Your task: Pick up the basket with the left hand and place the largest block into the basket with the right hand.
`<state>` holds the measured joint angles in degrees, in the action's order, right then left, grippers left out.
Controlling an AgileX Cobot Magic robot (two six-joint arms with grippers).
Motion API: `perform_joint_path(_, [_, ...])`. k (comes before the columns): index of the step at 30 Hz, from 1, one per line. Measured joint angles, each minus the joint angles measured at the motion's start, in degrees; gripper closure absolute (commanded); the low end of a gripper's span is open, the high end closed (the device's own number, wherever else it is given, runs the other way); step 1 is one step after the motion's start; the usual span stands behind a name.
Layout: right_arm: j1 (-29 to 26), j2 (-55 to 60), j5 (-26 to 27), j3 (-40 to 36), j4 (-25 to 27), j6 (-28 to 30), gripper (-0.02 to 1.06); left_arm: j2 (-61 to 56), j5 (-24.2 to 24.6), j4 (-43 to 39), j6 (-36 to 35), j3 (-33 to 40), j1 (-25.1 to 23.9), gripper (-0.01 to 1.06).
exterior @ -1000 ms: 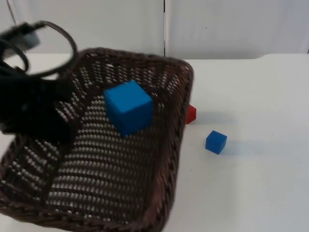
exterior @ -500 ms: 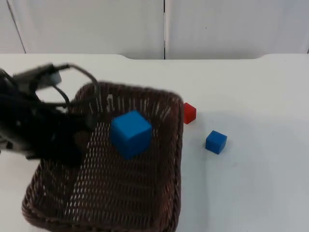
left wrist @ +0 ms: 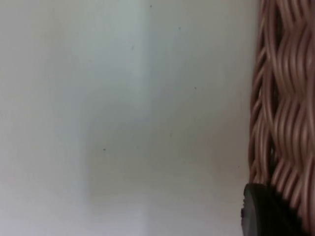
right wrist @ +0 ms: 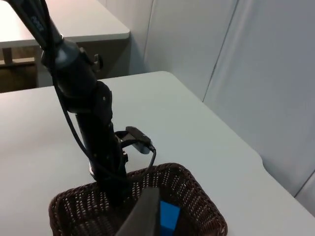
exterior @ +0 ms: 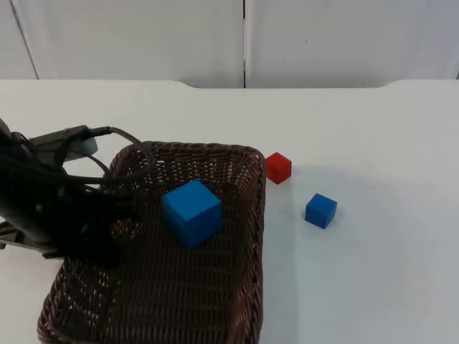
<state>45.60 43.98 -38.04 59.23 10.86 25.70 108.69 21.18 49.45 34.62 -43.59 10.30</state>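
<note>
Bright, even overhead light; no glare on table [exterior: 373, 272]. Soft faint shadows right of blue cube [exterior: 320, 211] and red cube [exterior: 278, 167]. Top view sharp. Basket weave [left wrist: 283, 108] soft, close-up; dark finger [right wrist: 142, 216] blurred.

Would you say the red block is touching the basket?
Hard to say: the top view shows no bare white table between the red block and the basket.

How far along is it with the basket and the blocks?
It looks partway through. The largest blue block already lies inside the basket, with the left gripper at its left rim. The right gripper hangs high above the basket. The small blue block and red block sit outside, on the table.
</note>
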Motion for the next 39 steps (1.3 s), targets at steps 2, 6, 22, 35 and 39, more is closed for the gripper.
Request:
perform_joint_path(2, [0.00,0.00,0.00,0.00,-0.05,-0.24,0.19,0.00,0.00,0.00,0.00,0.00,0.00,1.01])
perform_joint_path(6, [0.00,0.00,0.00,0.00,-0.05,-0.45,0.19,0.00,0.14,0.04,0.00,0.00,0.00,0.76])
perform_joint_path(22, [0.00,0.00,0.00,-3.47,-0.14,-0.56,0.19,-2.22,1.87,-0.64,-0.12,0.00,0.00,0.00])
perform_joint_path(35, [0.00,0.00,0.00,-3.81,-0.14,-0.68,0.19,-24.93,1.87,-1.58,-0.78,0.05,0.00,0.00])
perform_joint_path(39, [0.00,0.00,0.11,-3.81,-0.14,-1.78,0.19,-33.71,3.61,-1.70,-0.82,0.05,0.00,0.00])
